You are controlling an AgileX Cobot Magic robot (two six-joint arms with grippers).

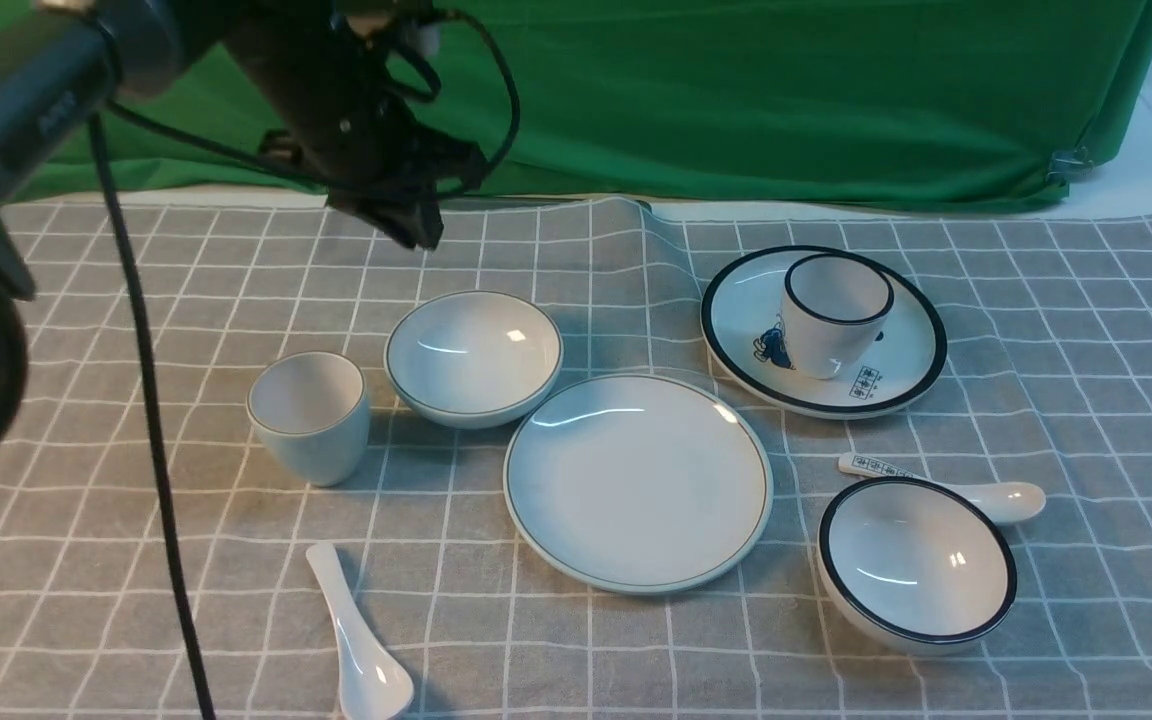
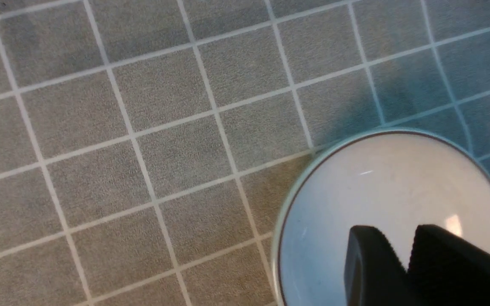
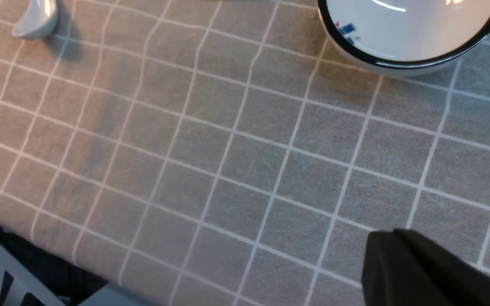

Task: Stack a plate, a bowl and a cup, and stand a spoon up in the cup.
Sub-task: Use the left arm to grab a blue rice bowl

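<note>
step: start of the stack; none of the wanted pieces is stacked yet, and the bowl looks to be the first pick.
left gripper (image 1: 414, 232): hovers over the far side of the bowl (image 1: 473, 355), clear of it; in the left wrist view its tips are parted by a thin gap, with nothing between them.
right gripper (image 3: 383, 255): high over bare cloth (image 3: 211, 140) at the near right, clenched and empty; out of sight in the front view.
plate (image 1: 636, 482): flat on the cloth, centre, just right of and nearer than the bowl, rims almost touching.
cup (image 1: 311, 415): upright, just left of the bowl.
spoon (image 1: 356, 650): lying near left, apart from the cup.
black-rimmed set: far and near right, not wanted.
next move, as i judge it: spread the jaws wider, come down astride the bowl's far rim with one finger inside and one outside, clamp, lift, carry it right and nearer, and set it centred on the plate.
risk: glazed, sloped rim may slip or tilt in a thin pinch.
</note>
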